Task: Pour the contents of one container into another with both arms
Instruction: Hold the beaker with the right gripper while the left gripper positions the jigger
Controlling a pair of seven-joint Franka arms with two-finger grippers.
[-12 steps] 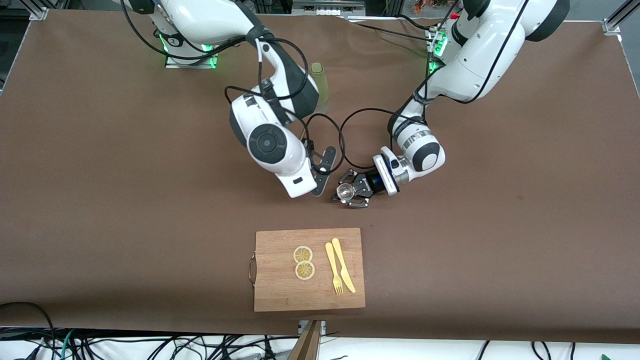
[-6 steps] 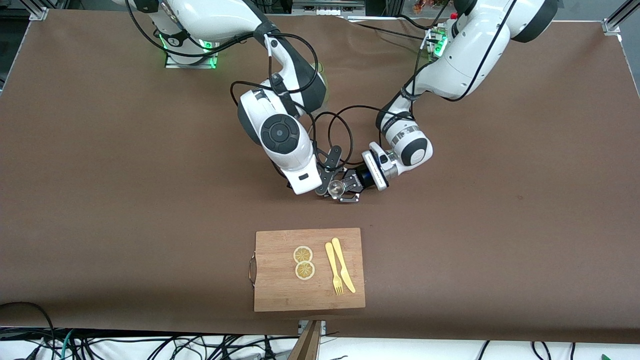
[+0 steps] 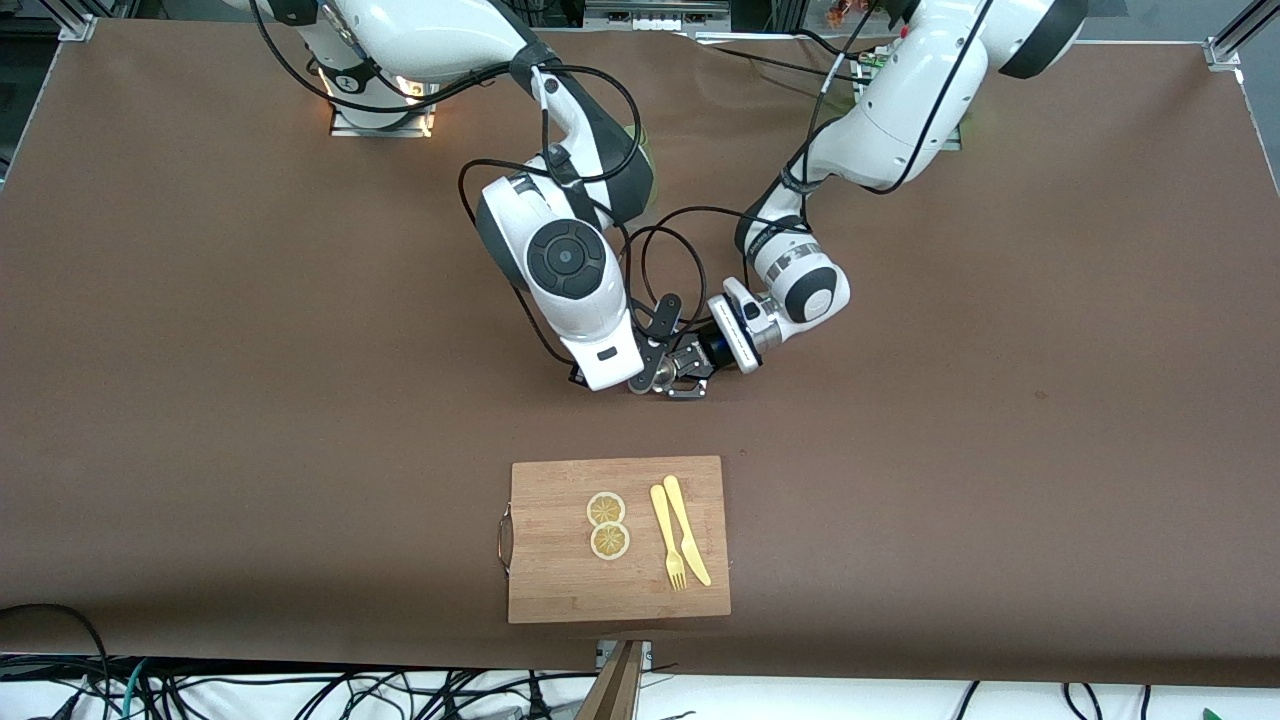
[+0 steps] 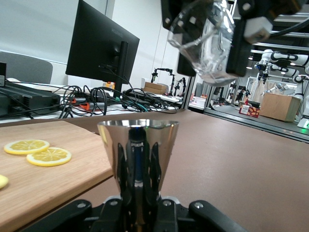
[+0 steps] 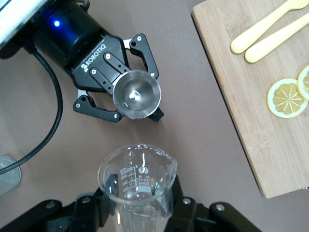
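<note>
My left gripper (image 3: pixel 684 374) is shut on the stem of a shiny metal cone cup (image 4: pixel 137 142), which stands upright just above the brown table. In the right wrist view that metal cup (image 5: pixel 136 94) shows its open mouth from above. My right gripper (image 5: pixel 140 195) is shut on a clear glass beaker (image 5: pixel 138 176) with printed measuring marks. The beaker (image 4: pixel 206 41) hangs tilted, a little above and beside the metal cup. In the front view the right gripper (image 3: pixel 650 360) sits tight against the left gripper. I cannot tell whether either container holds liquid.
A wooden cutting board (image 3: pixel 560 580) lies nearer the front camera, carrying two lemon slices (image 3: pixel 607 525) and a yellow fork and knife (image 3: pixel 680 530). An olive-green tumbler (image 3: pixel 644 150) is mostly hidden by the right arm. Black cables loop between the two wrists.
The left arm has carried the metal cup toward the right arm's end, bringing it under the beaker. The right gripper shifted slightly to meet it.
</note>
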